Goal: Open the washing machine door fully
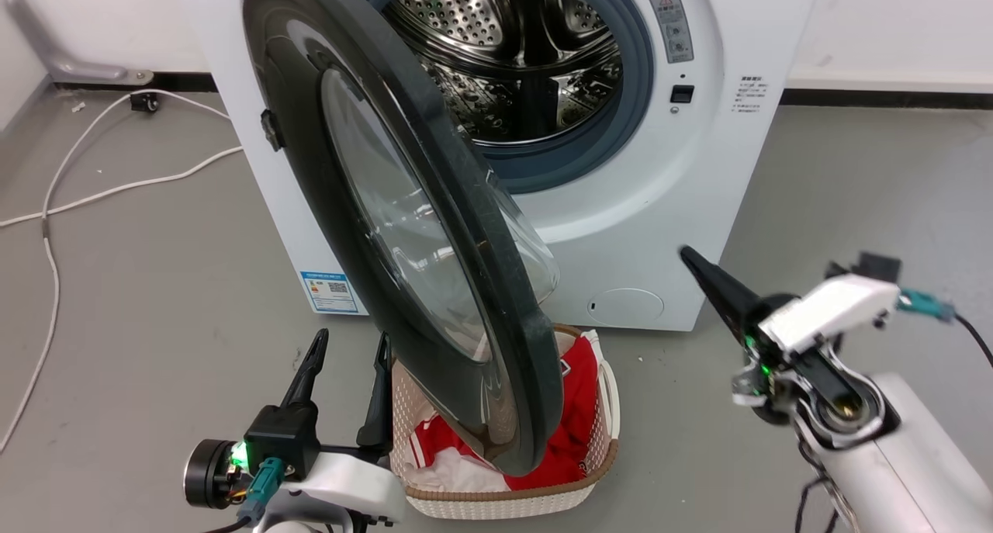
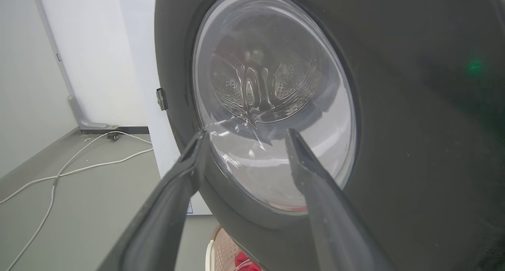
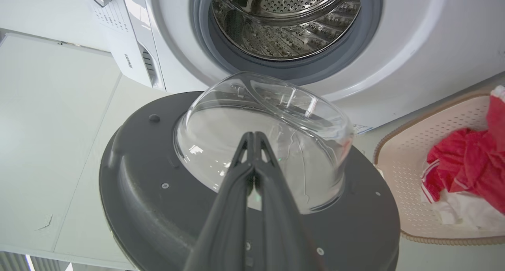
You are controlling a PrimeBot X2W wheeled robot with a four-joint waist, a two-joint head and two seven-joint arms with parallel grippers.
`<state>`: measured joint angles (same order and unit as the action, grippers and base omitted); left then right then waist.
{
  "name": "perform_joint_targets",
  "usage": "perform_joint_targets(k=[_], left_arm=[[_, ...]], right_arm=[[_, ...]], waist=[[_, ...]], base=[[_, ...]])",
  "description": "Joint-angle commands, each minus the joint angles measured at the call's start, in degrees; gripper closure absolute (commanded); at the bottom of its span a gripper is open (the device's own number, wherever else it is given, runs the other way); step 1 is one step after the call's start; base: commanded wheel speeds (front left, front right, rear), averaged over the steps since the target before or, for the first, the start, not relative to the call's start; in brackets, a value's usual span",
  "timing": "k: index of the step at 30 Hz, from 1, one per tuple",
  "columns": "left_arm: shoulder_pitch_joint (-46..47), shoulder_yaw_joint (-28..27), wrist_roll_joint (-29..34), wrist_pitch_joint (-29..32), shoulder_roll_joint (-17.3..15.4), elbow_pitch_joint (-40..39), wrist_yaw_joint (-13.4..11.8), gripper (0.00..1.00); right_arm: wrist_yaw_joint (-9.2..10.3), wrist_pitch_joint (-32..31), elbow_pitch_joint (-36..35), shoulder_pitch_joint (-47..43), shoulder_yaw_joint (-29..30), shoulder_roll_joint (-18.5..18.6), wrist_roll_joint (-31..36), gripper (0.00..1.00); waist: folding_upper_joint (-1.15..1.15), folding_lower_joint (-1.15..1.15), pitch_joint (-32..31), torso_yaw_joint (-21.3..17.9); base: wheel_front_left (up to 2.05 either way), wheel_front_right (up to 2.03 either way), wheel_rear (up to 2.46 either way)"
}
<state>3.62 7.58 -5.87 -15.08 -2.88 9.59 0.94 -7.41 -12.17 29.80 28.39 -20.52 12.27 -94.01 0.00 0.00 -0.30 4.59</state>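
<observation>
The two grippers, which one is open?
The left gripper, fingers spread facing the washing machine door; the right gripper has them pressed together.

Left end effector (image 1: 353, 337) spread; right end effector (image 1: 686, 253) closed.

Basket (image 1: 496, 506) on floor (image 1: 155, 285) before washing machine (image 1: 698, 176)

Straight ahead of the spread fingers of the left gripper (image 1: 351, 339), the half-swung washing machine door (image 1: 403, 223) blocks the way. The basket (image 1: 504, 510) (heaped with red cloth (image 1: 578, 428)) crowds their right side. Left of them lies bare floor (image 1: 155, 300). Ahead of the pressed-together fingers of the right gripper (image 1: 689, 255), open air reaches the door's inner face.
</observation>
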Motion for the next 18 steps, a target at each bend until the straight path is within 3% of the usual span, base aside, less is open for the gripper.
perform_joint_targets(k=[1,14,15,16,17,18], left_arm=[[-0.6,0.2,-0.3,-0.1,0.0,0.2,-0.3,0.0],[-1.6,-0.8,0.2,-0.1,0.0,0.3,-0.2,0.0],[-1.8,-0.9,0.2,-0.1,0.0,0.3,-0.1,0.0],[-1.9,-1.1,0.3,-0.1,0.0,0.3,-0.1,0.0],[-1.9,-1.1,0.3,-0.1,0.0,0.2,-0.1,0.0],[-2.0,-1.2,0.4,-0.1,0.0,0.3,0.0,0.0]], right_arm=[[-0.14,1.5,-1.0,-2.1,0.8,0.3,0.1,1.0],[-0.14,17.0,-12.3,-20.0,6.8,3.3,3.1,1.0],[-0.14,18.2,-12.8,-21.0,7.0,3.3,3.7,0.9],[-0.14,19.5,-13.2,-21.9,7.2,3.2,4.5,0.54],[-0.14,20.8,-13.4,-22.7,7.3,3.5,5.6,0.09],[-0.14,22.1,-13.5,-23.3,7.3,3.7,6.9,0.0]], waist=[[0.0,0.0,-0.3,0.2],[0.0,0.0,-1.6,-0.4],[0.0,0.0,-1.7,-0.5],[0.0,0.0,-1.7,-0.6],[0.0,0.0,-1.8,-0.7],[0.0,0.0,-1.8,-0.8]], base=[[0.0,0.0,0.0],[0.0,0.0,0.0],[0.0,0.0,0.0],[0.0,0.0,0.0],[0.0,0.0,0.0],[0.0,0.0,0.0]])
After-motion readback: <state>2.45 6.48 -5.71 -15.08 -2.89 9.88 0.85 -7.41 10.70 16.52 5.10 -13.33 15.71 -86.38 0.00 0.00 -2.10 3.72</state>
